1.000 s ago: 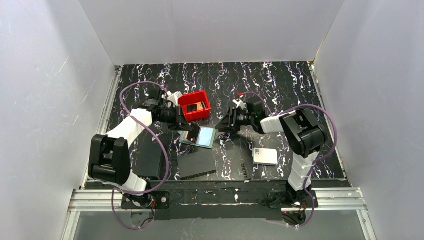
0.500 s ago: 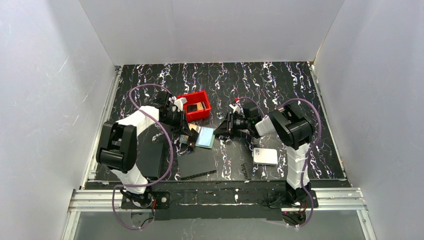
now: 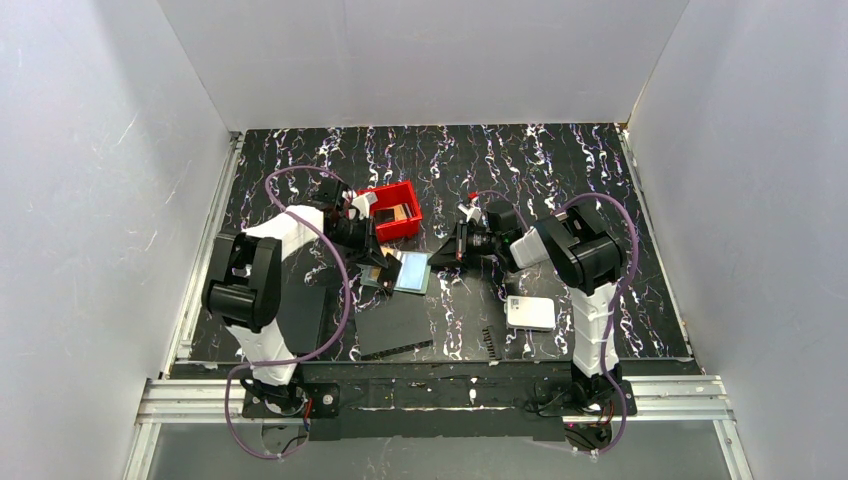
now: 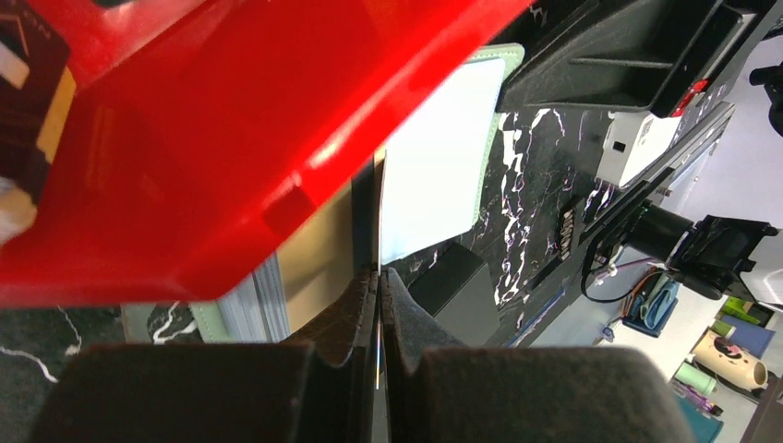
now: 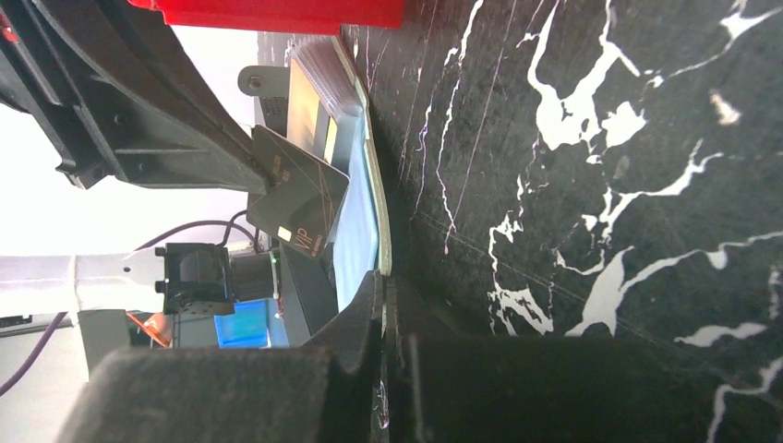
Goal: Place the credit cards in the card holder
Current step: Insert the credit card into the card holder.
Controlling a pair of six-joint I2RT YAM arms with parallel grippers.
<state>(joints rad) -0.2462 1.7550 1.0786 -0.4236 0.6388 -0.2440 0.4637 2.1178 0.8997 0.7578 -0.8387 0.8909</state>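
Your left hand [image 3: 374, 262] has dropped from the red bin [image 3: 398, 230] to the grey-green card holder [image 3: 412, 272] lying open on the marbled bench [image 3: 540, 170], pinching a thin dark credit card [image 5: 300, 198]; your right hand [image 3: 441, 257] has closed at its rounded edge.

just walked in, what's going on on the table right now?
The left gripper is shut on a dark card and holds it tilted over the open card holder, right beside the red bin. The right gripper is shut and appears to pinch the holder's edge on its own side. The card doesn't look seated in a pocket yet. A tan card lies in the bin.
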